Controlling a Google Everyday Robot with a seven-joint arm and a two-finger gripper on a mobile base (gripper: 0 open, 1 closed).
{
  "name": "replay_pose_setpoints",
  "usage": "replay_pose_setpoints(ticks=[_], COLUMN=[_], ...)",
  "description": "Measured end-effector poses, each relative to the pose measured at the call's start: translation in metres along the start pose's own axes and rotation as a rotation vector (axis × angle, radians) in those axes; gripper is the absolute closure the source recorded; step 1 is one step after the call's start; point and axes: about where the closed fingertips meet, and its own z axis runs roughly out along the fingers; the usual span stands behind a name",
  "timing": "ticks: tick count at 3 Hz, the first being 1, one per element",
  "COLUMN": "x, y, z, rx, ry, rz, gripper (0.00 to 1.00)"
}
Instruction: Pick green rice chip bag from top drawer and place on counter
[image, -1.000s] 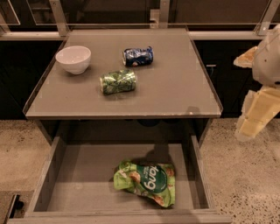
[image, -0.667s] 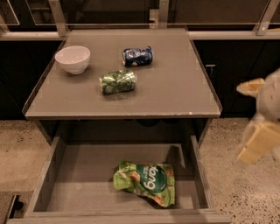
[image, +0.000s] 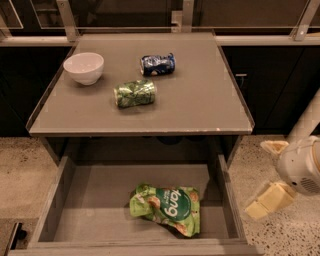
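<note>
The green rice chip bag (image: 167, 209) lies crumpled on the flat bottom of the open top drawer (image: 90, 210), right of its middle, logo up. The counter (image: 200, 95) is above and behind it. My gripper (image: 260, 177) hangs to the right of the drawer, outside its right wall, over the speckled floor. Its two tan fingers (image: 267, 200) are spread apart and hold nothing. It is apart from the bag, roughly at drawer height.
On the counter are a white bowl (image: 83, 67) at the back left, a dark green crushed can (image: 134, 93) in the middle and a blue can (image: 157, 64) behind it. Dark cabinets and a metal rail stand behind the counter.
My gripper has come down along the right side, from beside the counter edge to beside the drawer's right wall. The bag and the counter items have not moved.
</note>
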Motion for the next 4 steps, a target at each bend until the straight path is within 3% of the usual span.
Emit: replay_pose_setpoints(ticks=[1, 2, 3, 4], x=[0.009, 0.024, 0.025, 0.004], y=[0.0, 0.012, 0.034, 0.048], z=[0.004, 0.047, 0.099, 0.134], rx=[0.01, -0.044, -0.136, -0.205], ry=[-0.016, -0.076, -0.119, -0.169], rz=[0.035, 0.136, 0.184, 0.162], gripper=[0.0, 0.0, 0.0, 0.0])
